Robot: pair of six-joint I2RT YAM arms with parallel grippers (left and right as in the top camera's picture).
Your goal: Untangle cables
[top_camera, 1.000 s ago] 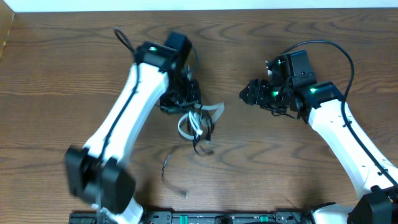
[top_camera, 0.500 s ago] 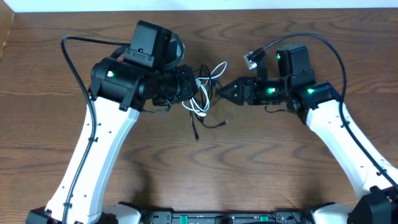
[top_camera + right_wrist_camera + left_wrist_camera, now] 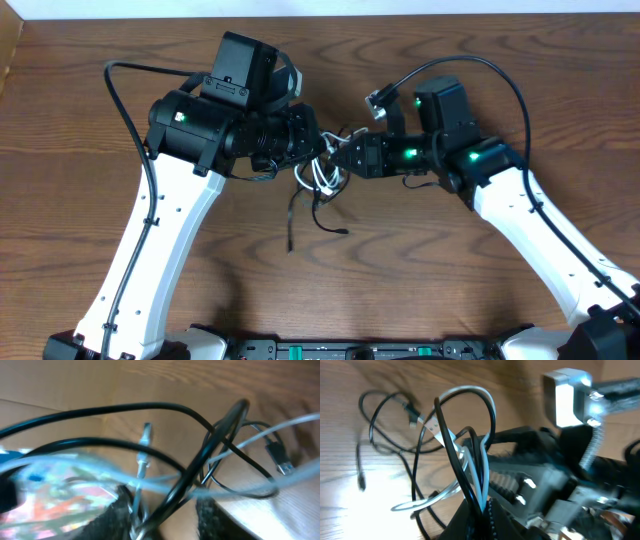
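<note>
Over the brown wooden worktop (image 3: pixel 450 290), the left jaws clamp the black-and-white cables (image 3: pixel 320 178), anchoring the tangle so the right jaws, apart around its loops, can seemingly take it over.

Arms: 2 – left arm (image 3: pixel 150 260) 9 o'clock, right arm (image 3: pixel 540 240) 3 o'clock. Grippers: 2 – left gripper (image 3: pixel 312 150), right gripper (image 3: pixel 336 158). Cable bundle (image 3: pixel 318 180): 1, centre. White cord (image 3: pixel 465 391): 1. Black cords (image 3: pixel 385 397): tangled, count unclear. Table (image 3: pixel 400 285): 1.

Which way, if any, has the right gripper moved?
Yes. Against the table, the right gripper shifted toward the robot's left, reaching the cables at the left gripper.
</note>
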